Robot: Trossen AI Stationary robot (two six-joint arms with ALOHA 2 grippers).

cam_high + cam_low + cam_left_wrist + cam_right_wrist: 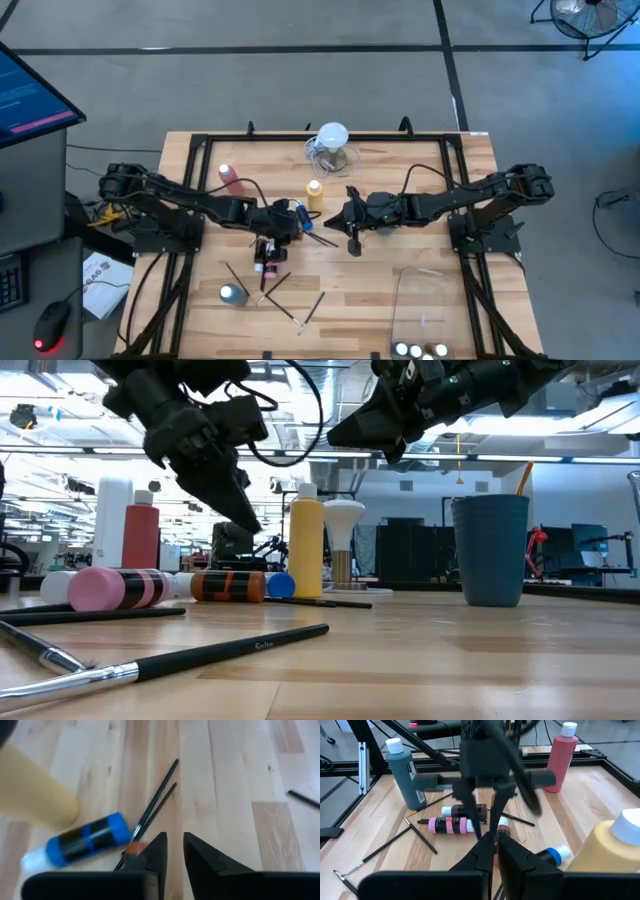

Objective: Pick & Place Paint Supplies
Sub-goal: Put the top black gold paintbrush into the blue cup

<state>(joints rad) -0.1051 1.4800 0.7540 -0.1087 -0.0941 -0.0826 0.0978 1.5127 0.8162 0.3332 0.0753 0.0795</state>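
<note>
My left gripper hangs open above the table's middle, clear of everything. Just to its left lie a pink bottle and an orange-brown bottle on their sides. A blue bottle lies ahead of it beside two thin brushes. A yellow bottle stands past the blue one. A red bottle stands at the far left. My right gripper is shut on nothing and held high, facing the left one.
A dark teal bottle stands near the front left, with loose brushes around it. A lamp with a white round top stands at the far edge. A clear bin at the front right holds small white-capped bottles.
</note>
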